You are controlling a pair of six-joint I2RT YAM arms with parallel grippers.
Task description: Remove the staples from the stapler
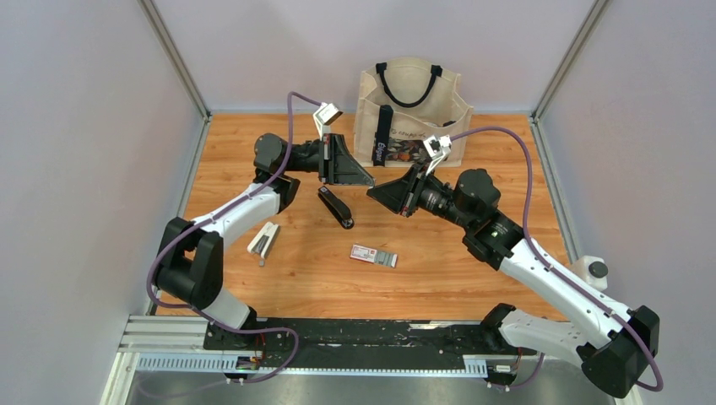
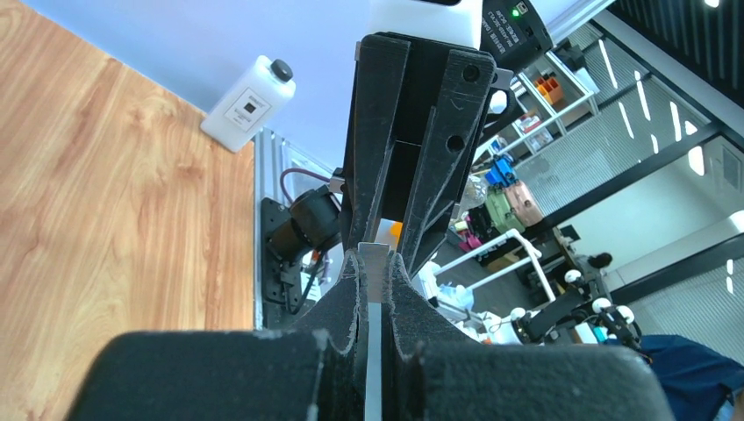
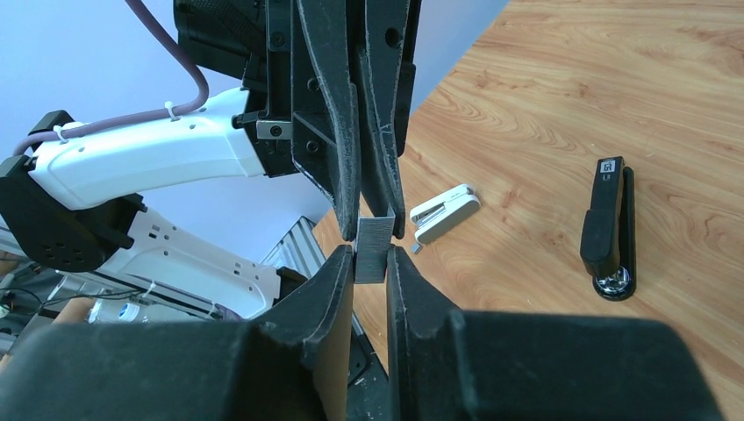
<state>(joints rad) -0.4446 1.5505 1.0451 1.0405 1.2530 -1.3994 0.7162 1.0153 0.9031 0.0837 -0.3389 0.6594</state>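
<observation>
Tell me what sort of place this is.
Probably a robotics lab test cell: wooden table walled by grey panels, left arm and right arm bolted to a rail, cluttered shelves beyond.

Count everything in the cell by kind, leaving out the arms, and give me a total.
Staplers: 2, a black stapler and a white stapler
Staple strip: 1
Small flat box: 1
Tote bag: 1
White bottle: 1
Total: 6
</observation>
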